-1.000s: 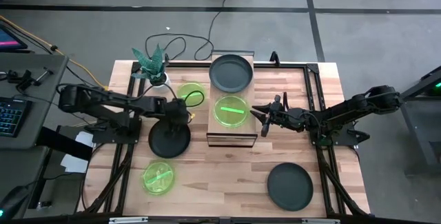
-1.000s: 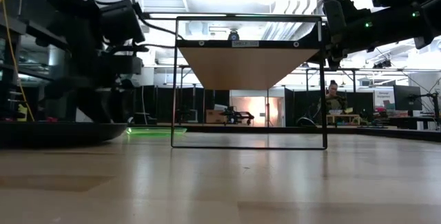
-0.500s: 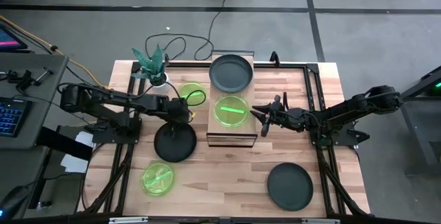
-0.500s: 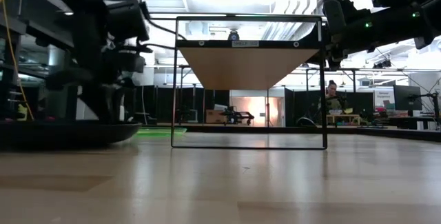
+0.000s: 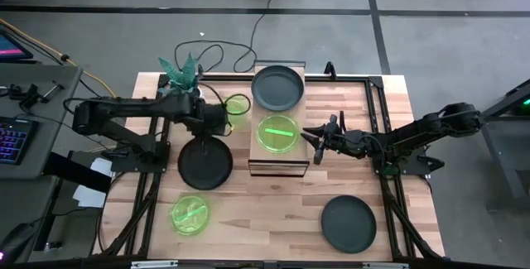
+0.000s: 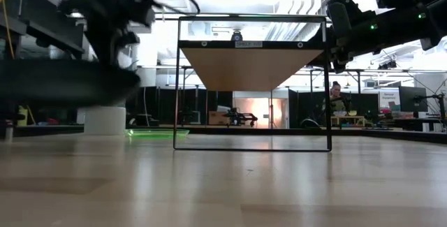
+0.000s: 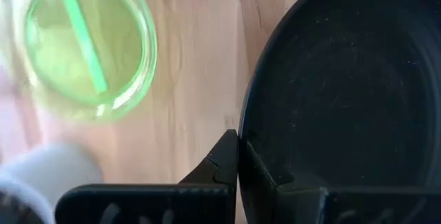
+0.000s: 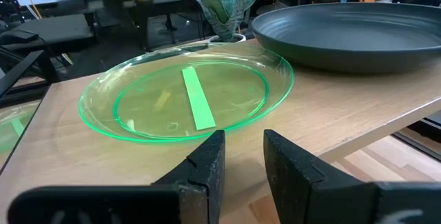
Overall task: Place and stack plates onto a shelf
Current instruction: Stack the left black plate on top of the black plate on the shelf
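Note:
My left gripper (image 5: 217, 123) is shut on a dark grey plate (image 5: 205, 163), which hangs above the table left of the shelf (image 5: 278, 163); the low view shows the plate (image 6: 63, 80) raised. On the shelf lie a dark grey plate (image 5: 277, 87) and a green plate (image 5: 277, 132). My right gripper (image 5: 318, 136) is open and empty at the shelf's right side, level with the green plate (image 8: 186, 100). Another green plate (image 5: 237, 104) lies behind my left arm, a third (image 5: 190, 215) at the near left, and a dark plate (image 5: 348, 223) at the near right. My left gripper pinches the dark plate's rim (image 7: 242, 136) on the plate's far side, one finger (image 7: 219, 165) outside the rim and one (image 7: 265, 176) inside the plate. The fingers point down from above. The plate is lifted clear of the table and about level.
A white pot with a green plant (image 5: 184, 83) stands at the far left, close to my left arm. Cables lie behind the shelf. The shelf's black frame (image 6: 328, 80) stands mid-table. Bare wood lies between the two near plates.
My left gripper has risen and gone a little toward the table's far edge with the dark plate. The plate, which lay on the table half a second ago, is now lifted clear. My right arm has kept still.

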